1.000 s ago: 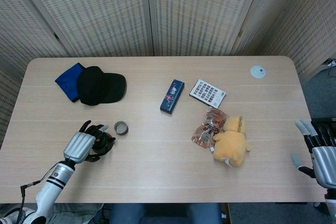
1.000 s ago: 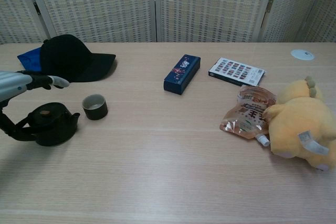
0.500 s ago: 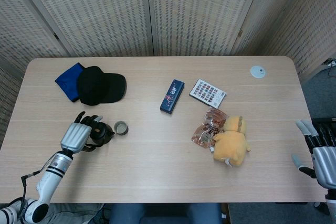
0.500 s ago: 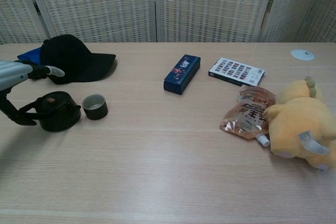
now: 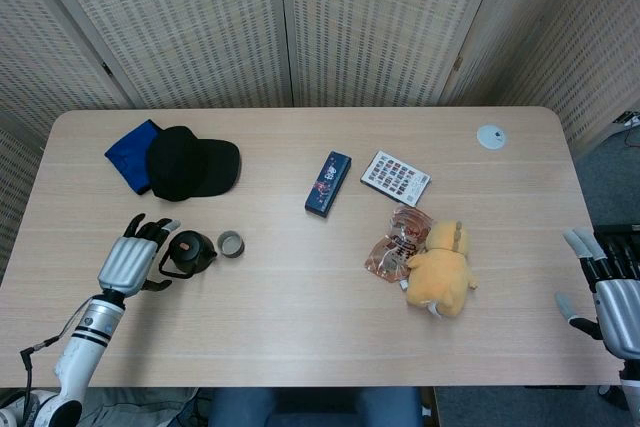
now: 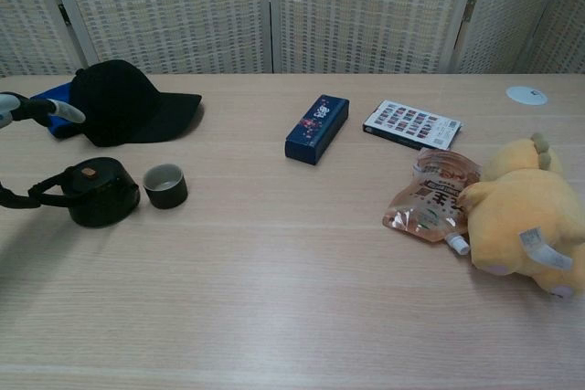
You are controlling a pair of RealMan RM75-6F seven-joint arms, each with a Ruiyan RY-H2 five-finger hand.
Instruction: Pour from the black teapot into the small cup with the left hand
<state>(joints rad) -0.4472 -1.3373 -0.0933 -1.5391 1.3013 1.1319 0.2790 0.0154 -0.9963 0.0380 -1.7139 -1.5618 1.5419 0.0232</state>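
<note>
Woven reed screens closed the room behind a long table [image 5: 300, 347] of pale wood grain, and a strip of grey floor showed at the right side. The surface was flat and matte, so things on it probably would not slide by themselves.

The black teapot [image 5: 190, 252] stood upright near the left front part of the table, with its lid on. The small cup [image 5: 231, 244] stood just beside it, on the side of the spout, so only a small tilt would be needed for pouring. In the chest view the teapot [image 6: 94, 194] and the cup [image 6: 165, 185] were close but not touching, and I could not tell whether there was any liquid in the cup.

The left hand [image 5: 128, 258] was beside the teapot on the handle side, with its fingers spread and holding nothing. One dark finger reached toward the handle, but I could not tell if it touched. The right hand [image 5: 610, 292] waited at the right edge, well apart from everything, with fingers apart and empty; the task does not need it.

The other things lay away from the pouring place: a black cap [image 5: 190, 163] over a blue cloth [image 5: 128, 151], a dark blue box [image 5: 328, 183], a printed card [image 5: 396, 177], a snack pouch [image 5: 398, 240] touching a yellow plush toy [image 5: 440, 269], and a small white disc [image 5: 491, 136].
</note>
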